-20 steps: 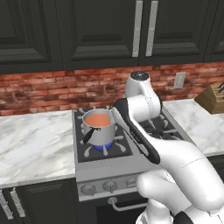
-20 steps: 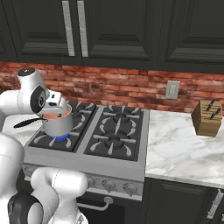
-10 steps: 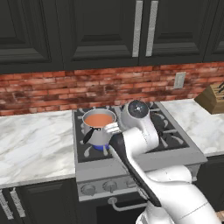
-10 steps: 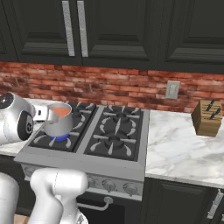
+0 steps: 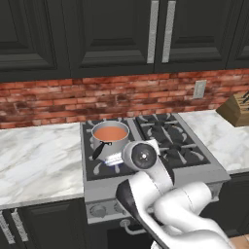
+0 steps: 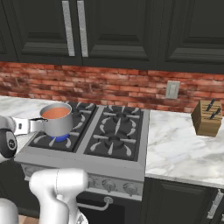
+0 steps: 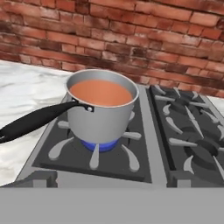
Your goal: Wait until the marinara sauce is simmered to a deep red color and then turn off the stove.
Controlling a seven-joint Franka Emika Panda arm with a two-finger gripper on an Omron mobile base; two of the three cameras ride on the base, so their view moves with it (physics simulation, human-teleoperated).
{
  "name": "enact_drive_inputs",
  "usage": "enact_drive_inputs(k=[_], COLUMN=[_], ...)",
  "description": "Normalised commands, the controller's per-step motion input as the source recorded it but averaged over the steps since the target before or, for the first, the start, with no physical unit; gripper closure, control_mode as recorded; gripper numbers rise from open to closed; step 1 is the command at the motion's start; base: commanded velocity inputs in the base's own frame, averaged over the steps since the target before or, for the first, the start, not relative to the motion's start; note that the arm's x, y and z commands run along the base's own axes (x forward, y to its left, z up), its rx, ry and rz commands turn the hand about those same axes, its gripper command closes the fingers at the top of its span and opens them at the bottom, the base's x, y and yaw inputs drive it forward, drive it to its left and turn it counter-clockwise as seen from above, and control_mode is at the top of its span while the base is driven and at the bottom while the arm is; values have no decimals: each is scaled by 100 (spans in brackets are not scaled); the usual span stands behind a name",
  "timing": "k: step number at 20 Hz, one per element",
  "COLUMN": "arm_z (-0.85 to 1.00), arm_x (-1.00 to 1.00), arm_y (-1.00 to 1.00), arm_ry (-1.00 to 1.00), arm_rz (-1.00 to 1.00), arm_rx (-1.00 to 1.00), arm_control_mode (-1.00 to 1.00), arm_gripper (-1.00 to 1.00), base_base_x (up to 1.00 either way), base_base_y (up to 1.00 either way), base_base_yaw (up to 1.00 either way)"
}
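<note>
The marinara sauce [image 7: 100,92] is a smooth orange-red disc filling a small steel saucepan [image 7: 99,118] with a black handle [image 7: 35,120]. The pan stands on the front left burner of the stove [image 5: 194,165], over a blue flame [image 7: 103,145]. In the base views I see the sauce [image 5: 110,133] [image 6: 57,113] and the flame [image 6: 61,138] again. My gripper [image 6: 21,126] hangs low just off the stove's front left corner, pointing at the pan and clear of it. Its fingers are too indistinct to tell open from shut.
Round grey knobs [image 6: 109,186] line the stove's front panel above the oven handle [image 6: 94,206]. My white arm [image 5: 160,194] folds in front of that panel. A knife block [image 6: 206,118] stands on the marble counter [image 6: 183,148] to the right. A brick wall [image 7: 131,26] backs the stove.
My arm has dropped from above the stove to low in front of it, the wrist now near the front edge. The pan stays put and the sauce keeps its orange-red colour.
</note>
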Motion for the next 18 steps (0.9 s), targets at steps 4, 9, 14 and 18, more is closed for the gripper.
enact_drive_inputs(k=[4, 9, 14, 18], arm_z=[-28, -46, -62, -72], arm_x=[-33, -21, -2, 0], arm_y=[11, 6, 14, 15], arm_ry=[-10, -3, -5, -1], arm_rz=[0, 1, 3, 3], arm_rx=[0, 0, 0, 0], arm_control_mode=[-100, -100, -100, -100], arm_gripper=[-100, -100, -100, -100], base_base_x=[0, 0, 0, 0], base_base_y=[0, 0, 0, 0], base_base_yaw=[0, 0, 0, 0])
